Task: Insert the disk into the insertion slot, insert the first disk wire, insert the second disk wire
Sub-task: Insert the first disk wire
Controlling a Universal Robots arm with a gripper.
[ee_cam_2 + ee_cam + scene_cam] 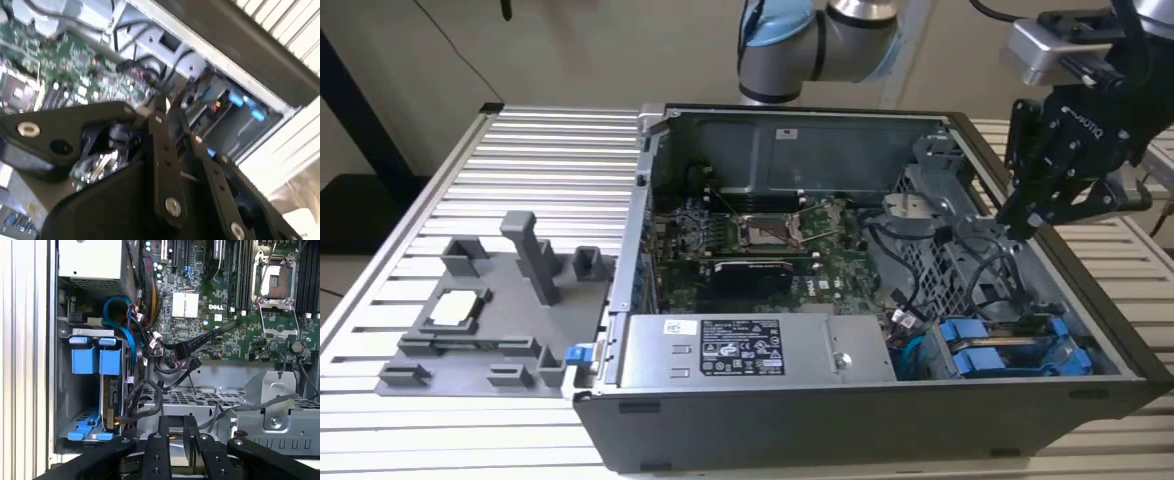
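Note:
The disk (994,360), in its bright blue carrier, sits in the insertion slot (927,352) of the drive cage, at the case's near corner on the exterior view's right. In the first wrist view the disk (109,390) stands on edge with its blue tabs toward the power supply. Black wires (147,405) loop beside its end, and a blue cable (127,335) curves past it. My gripper (1017,228) hangs above the case's side wall on the exterior view's right, near black cables. Its fingers (164,440) stand close together over the perforated cage, partly open, with nothing clearly between them; the gripper (162,112) looks the same there.
The open case holds a motherboard (761,240), a labelled power supply (734,350) and a perforated grey cage (200,400) under the gripper. A grey fixture (494,300) with upright posts stands on the slatted table at the exterior view's left.

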